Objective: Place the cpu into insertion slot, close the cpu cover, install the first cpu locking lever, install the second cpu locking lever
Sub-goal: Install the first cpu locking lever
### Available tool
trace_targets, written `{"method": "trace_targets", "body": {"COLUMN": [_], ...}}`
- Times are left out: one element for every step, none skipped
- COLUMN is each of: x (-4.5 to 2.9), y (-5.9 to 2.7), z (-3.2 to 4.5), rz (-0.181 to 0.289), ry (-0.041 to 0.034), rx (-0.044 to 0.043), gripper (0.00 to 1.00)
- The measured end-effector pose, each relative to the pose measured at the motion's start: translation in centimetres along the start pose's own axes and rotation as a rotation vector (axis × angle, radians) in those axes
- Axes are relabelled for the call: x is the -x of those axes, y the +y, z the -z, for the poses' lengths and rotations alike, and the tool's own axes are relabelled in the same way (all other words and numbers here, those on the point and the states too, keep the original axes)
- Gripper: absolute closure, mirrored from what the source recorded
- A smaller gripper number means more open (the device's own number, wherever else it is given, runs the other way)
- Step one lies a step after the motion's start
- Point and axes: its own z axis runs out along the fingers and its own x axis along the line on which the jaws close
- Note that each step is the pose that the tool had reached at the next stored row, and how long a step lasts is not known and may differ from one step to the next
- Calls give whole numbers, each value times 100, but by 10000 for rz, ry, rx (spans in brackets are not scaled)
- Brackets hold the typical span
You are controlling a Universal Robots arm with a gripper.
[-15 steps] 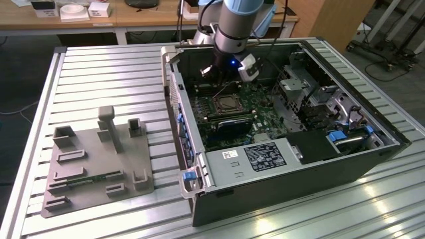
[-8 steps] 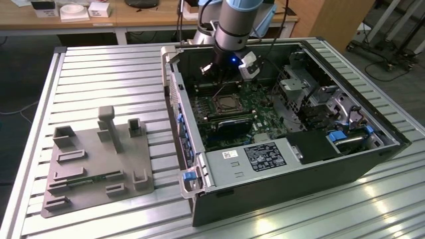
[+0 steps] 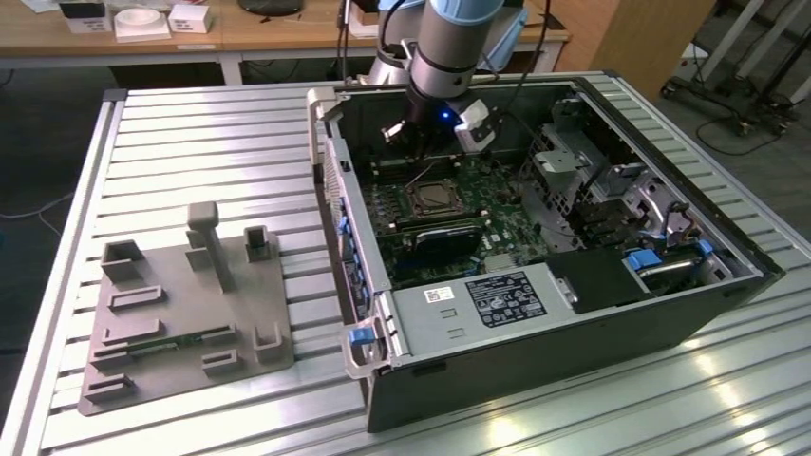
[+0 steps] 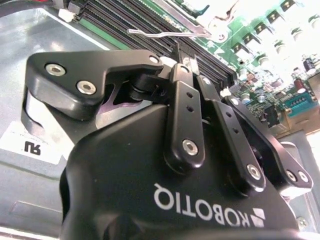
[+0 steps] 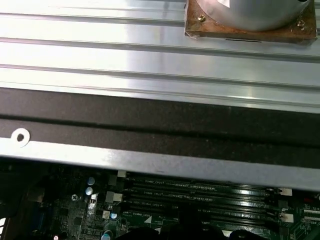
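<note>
Ribbed aluminium counter [image 3: 190,142] carrying an open black computer case [image 3: 533,361], black claw [image 4: 186,56] with fingers together above the memory slots [image 5: 200,197], square silver-rimmed insertion slot [image 3: 435,197] mid-board, walls close around.

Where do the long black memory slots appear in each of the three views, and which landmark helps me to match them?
Exterior view: the memory slots seem to lie between the insertion slot and the case's far wall.
Second wrist view: the slots run just beyond the gripper.
First wrist view: the slots run along the case wall.
Shared landmark: the green circuit board.
</note>
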Motion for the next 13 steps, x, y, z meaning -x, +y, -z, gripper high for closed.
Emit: {"method": "trace_targets", "body": {"x": [0, -2, -7, -17, -30, -41, -49, -53, -55, -55, -55, -55, -55], "y": [0, 0, 1, 1, 3, 4, 5, 6, 6, 7, 7, 7, 7], "z": [0, 0, -1, -1, -1, -1, 1, 4, 5, 8, 9, 11, 12], "rz": [1, 1, 2, 2, 1, 2, 1, 1, 2, 3, 4, 6, 6], "ry": [1, 2, 1, 0, -1, 0, 4, 9, 13, 20, 26, 33, 40], "rx": [0, -1, -4, -5, -7, -17, -44, -96, -159, -237, -314, -394, -482], "gripper": [89, 89, 89, 89, 89, 89, 89, 89, 89, 89, 89, 89, 89]}}
